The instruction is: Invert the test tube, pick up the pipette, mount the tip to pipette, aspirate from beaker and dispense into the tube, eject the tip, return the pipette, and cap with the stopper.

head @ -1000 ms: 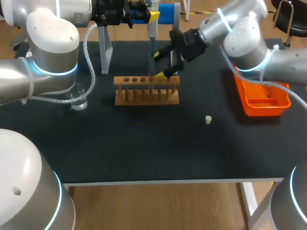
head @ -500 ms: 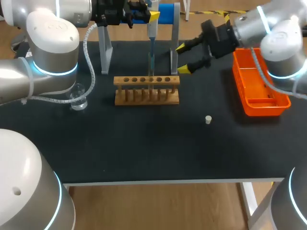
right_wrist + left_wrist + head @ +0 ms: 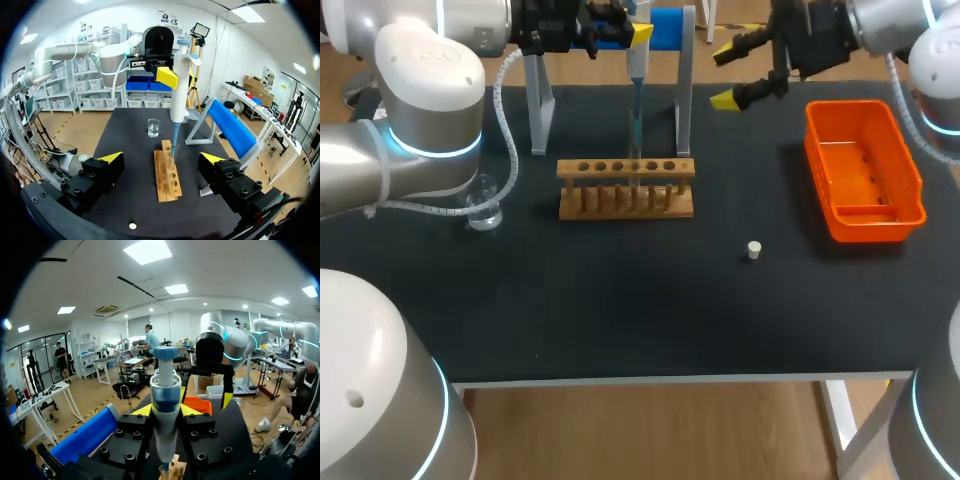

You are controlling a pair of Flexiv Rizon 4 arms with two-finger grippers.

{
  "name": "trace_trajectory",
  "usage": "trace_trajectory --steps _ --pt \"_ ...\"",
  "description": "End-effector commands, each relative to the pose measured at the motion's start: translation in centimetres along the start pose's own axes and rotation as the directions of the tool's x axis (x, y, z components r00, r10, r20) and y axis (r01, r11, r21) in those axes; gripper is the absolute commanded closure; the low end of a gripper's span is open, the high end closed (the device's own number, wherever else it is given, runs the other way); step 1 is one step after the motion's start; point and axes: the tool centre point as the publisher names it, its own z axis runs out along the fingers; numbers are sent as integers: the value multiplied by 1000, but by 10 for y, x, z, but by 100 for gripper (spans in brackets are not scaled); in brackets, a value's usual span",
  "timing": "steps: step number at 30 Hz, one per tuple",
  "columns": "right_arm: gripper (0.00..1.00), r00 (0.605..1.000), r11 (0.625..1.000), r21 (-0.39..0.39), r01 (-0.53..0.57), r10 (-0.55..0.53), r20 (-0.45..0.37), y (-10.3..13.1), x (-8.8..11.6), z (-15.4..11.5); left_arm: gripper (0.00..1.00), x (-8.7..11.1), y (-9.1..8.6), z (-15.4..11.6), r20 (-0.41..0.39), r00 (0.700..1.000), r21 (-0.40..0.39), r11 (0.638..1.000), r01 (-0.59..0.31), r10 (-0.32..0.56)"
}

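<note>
Black matte surface [image 3: 620, 310], evenly lit from overhead, no glare; small round bits could prob roll on it. Mid-surface sits the wooden rack [image 3: 626, 190], landmark for the rest. Directly above rack hangs the pipette [image 3: 636, 62], upright, its slim tip [image 3: 635, 122] running down into the test tube [image 3: 172, 159] that stands in one of rack's middle holes. Hold: left fingers [image 3: 166, 410] closed on pipette body from both sides, just below the head. The right fingers [image 3: 727, 73] are spread wide, nothing in them, up behind rack, toward the orange tray [image 3: 912, 180] end.

Handling, my read: pipette = light, stiff, smooth plastic; the body is the right place to clamp, not plunger end or tip. The tip is thin & prob only friction-fit, so a side knock vs tube mouth could bend or pop it. Tube = glass by the look, fragile, slippery, loose in its hole; keep moves vertical. In front of rack, off to tray end & well apart from it, lies the stopper [image 3: 753, 250]: tiny, light, likely a bit rubbery; take it across its sides, gently, else it may squirt out. Near rack's opposite end stands the beaker [image 3: 485, 208], clear, fill level can't tell; don't bump. Behind rack: stand [image 3: 665, 30] w/ blue bar, where pipette prob goes back.
</note>
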Motion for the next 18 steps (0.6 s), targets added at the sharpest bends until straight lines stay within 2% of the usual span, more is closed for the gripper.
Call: trace_trajectory --steps 1,18 --pt "0 1000 1000 8 0 0 -4 1 -1 -2 100 1 0 -1 2 1000 3 1000 -1 1" --pt "0 1000 1000 -2 -6 6 -9 4 -3 -3 100 1 0 -1 2 1000 3 1000 -1 1"
